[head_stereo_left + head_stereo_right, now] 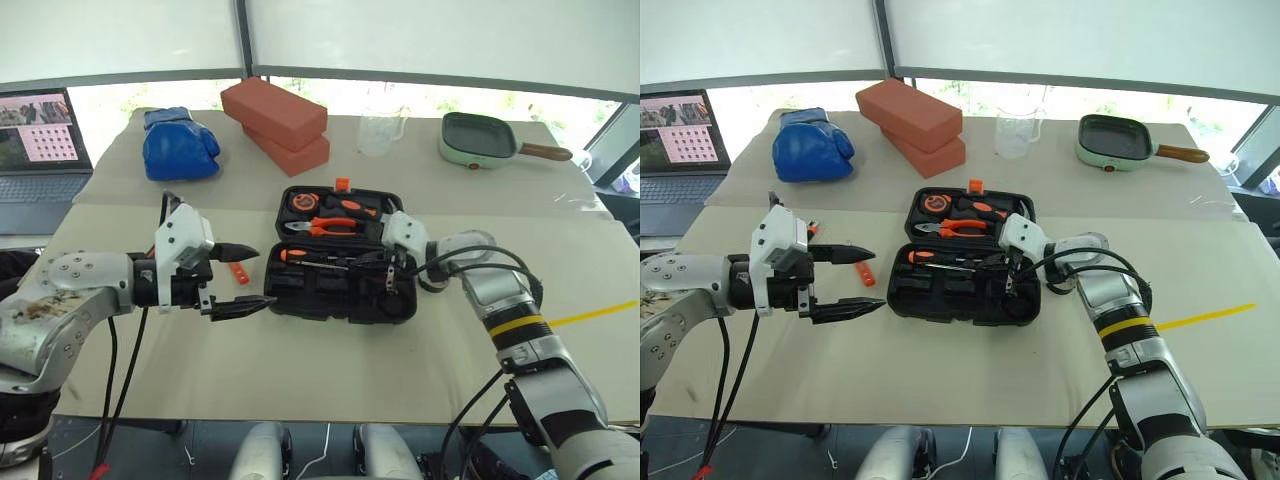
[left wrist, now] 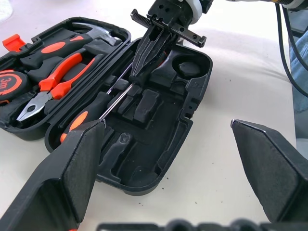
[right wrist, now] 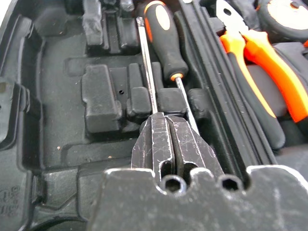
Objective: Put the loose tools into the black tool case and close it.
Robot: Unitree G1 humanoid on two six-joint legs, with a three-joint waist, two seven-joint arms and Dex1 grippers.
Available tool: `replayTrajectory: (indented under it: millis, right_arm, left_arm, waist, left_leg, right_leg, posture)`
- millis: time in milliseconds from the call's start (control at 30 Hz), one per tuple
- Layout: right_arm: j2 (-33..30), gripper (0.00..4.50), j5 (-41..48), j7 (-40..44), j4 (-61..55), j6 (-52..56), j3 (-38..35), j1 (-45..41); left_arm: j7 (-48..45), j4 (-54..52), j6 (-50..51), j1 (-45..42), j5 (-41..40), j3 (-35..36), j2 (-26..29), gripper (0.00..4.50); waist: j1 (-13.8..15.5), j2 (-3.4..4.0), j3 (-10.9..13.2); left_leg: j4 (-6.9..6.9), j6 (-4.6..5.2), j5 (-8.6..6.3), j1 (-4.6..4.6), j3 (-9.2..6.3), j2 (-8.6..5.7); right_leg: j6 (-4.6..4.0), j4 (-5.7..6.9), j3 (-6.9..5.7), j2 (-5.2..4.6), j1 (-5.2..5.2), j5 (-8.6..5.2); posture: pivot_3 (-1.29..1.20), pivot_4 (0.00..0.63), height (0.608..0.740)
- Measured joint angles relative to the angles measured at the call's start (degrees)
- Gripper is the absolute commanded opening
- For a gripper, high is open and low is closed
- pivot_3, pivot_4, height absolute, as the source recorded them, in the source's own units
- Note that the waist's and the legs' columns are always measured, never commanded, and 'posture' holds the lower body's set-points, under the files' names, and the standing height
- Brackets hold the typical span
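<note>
The black tool case (image 1: 300, 310) lies open mid-table, its lid half holding orange-handled pliers (image 1: 335, 226), a tape measure and a hammer. Two screwdrivers lie in the near half; one has an orange-and-black handle (image 3: 163, 38), and the other's thin shaft (image 3: 147, 62) runs beside it. My right gripper (image 3: 166, 118) is shut inside that near half, its tips down on the thin shaft; I cannot tell whether the shaft is pinched. My left gripper (image 1: 240, 280) hovers open just left of the case. A small orange tool (image 1: 866, 273) lies on the table beyond its fingers.
Two red bricks (image 1: 275, 115) and a blue boxing glove (image 1: 180, 145) sit at the back left, with a laptop (image 1: 40, 140) at the far left. A clear measuring cup (image 1: 378, 130) and a green pan (image 1: 480, 140) stand at the back right.
</note>
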Motion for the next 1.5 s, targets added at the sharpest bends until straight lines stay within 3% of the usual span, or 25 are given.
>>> replayTrajectory:
  millis: [600, 767, 833, 1033, 1200, 1300, 1367, 1500]
  right_arm:
    - [0.30, 0.04, -5.46, -3.56, 1.32, -3.75, 2.35, -2.06]
    - [1.99, 0.04, 0.75, -1.13, -1.42, 2.48, -0.76, -2.08]
    - [0.82, 0.04, 7.71, 2.32, -8.77, 8.94, -3.68, -2.07]
    - [-5.12, 1.82, 21.45, 6.09, -24.18, 23.32, -11.34, -0.56]
    - [-11.10, 3.49, 32.21, 7.37, -35.96, 32.63, -16.86, 6.05]
    - [-12.39, 4.41, 34.20, 6.87, -40.32, 33.90, -17.41, 8.52]
    - [-12.46, 4.48, 35.17, 6.05, -42.24, 34.33, -17.41, 9.29]
    - [-13.27, 4.48, 35.73, 4.19, -44.62, 34.43, -17.60, 10.74]
  left_arm:
    - [0.25, 1.78, -2.70, -1.08, 2.88, -2.31, -0.81, 4.50]
    - [0.70, 1.82, -3.25, -0.29, 3.54, -2.19, -0.81, 4.50]
    - [2.94, 1.43, -2.72, 2.86, 3.49, 0.01, -1.35, 4.50]
    - [10.51, -0.34, 1.36, 14.18, 3.51, 9.68, -3.55, 4.50]
    - [16.71, -4.59, 5.25, 38.54, 5.70, 28.04, -12.14, 4.50]
    - [18.03, -5.51, 5.70, 45.34, 6.41, 32.60, -14.22, 4.50]
    - [18.61, -7.36, 6.15, 45.42, 6.02, 33.33, -14.15, 4.50]
    - [23.72, -8.84, 15.45, 33.92, 0.12, 32.53, -12.07, 4.50]
  waist:
    - [-0.04, -0.01, 0.00]
    - [-0.03, 0.03, 0.03]
    - [-0.03, 0.08, 0.05]
    - [0.07, 0.06, 0.09]
    - [-0.48, -0.01, 0.14]
    - [0.36, -0.06, 0.15]
    - [1.23, -0.05, 0.16]
    - [2.02, -0.14, 0.14]
  left_leg:
    - [0.00, -0.01, 0.01, 0.17, -0.03, 0.03]
    - [0.01, -0.02, 0.01, -0.09, 0.00, 0.04]
    - [0.01, -0.02, 0.02, -0.45, 0.05, 0.07]
    - [0.00, 0.00, 0.00, -0.52, -0.01, 0.09]
    - [-0.17, -0.03, -0.14, -0.44, 0.09, 0.14]
    - [-0.21, -0.12, -0.03, -0.36, 0.00, 0.14]
    - [-0.21, -0.24, -0.01, -0.29, -0.06, 0.12]
    - [-0.20, -0.31, 0.01, -0.22, -0.04, 0.05]
  right_leg:
    - [-0.02, -0.01, -0.02, 0.01, 0.20, 0.01]
    - [-0.03, 0.04, 0.02, -0.01, -0.09, 0.02]
    - [-0.03, 0.17, 0.07, -0.04, -0.55, 0.03]
    - [-0.04, 0.48, -0.02, -0.11, -0.61, 0.03]
    - [-0.13, 0.04, -0.04, -0.25, -0.63, -0.04]
    - [-0.24, 0.01, -0.17, -0.29, -0.56, -0.02]
    - [-0.48, -0.07, -0.25, -0.35, -0.65, -0.05]
    - [-0.58, -0.09, -0.29, -0.47, -0.52, 0.04]
  posture:
    - [0.00, 0.150, 0.738]
    - [0.00, 0.150, 0.738]
    - [0.00, 0.150, 0.738]
    - [0.00, 0.150, 0.738]
    - [0.00, 0.150, 0.738]
    - [0.00, 0.150, 0.738]
    - [0.00, 0.150, 0.738]
    - [0.00, 0.150, 0.738]
